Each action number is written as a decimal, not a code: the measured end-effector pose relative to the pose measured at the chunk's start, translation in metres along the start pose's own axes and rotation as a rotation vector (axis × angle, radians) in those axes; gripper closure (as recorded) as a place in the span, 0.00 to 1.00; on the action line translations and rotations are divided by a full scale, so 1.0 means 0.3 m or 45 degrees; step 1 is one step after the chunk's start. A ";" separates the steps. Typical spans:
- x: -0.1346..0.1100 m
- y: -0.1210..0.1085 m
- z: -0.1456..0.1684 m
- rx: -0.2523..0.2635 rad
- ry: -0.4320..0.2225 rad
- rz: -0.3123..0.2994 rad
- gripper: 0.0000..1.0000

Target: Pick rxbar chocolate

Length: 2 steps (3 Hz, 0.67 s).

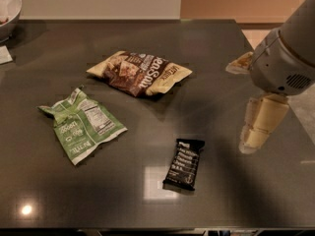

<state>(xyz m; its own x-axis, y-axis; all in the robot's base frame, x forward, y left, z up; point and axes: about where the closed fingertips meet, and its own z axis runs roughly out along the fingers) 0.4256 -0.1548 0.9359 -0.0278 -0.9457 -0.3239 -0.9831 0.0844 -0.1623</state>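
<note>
The rxbar chocolate [184, 163] is a small flat black wrapper with rows of white lettering. It lies on the dark table [206, 58] near the front, right of centre. My gripper [242, 104] hangs above the table's right side, to the right of the bar and a little behind it, apart from it. Its cream fingers [260, 126] are spread apart and hold nothing. The grey wrist and arm [288, 53] reach in from the upper right.
A brown-and-cream chip bag [140, 73] lies at centre back. A crumpled green-and-white snack bag [81, 124] lies at the left. A white bowl [9, 9] sits at the far left corner. The table's right edge runs under the arm.
</note>
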 end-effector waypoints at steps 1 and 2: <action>-0.025 0.053 0.111 -0.073 -0.047 -0.038 0.00; -0.037 0.113 0.217 -0.146 -0.076 -0.065 0.00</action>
<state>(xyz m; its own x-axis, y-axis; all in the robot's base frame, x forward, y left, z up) 0.4043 -0.1210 0.8731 0.0300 -0.9272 -0.3734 -0.9973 -0.0029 -0.0731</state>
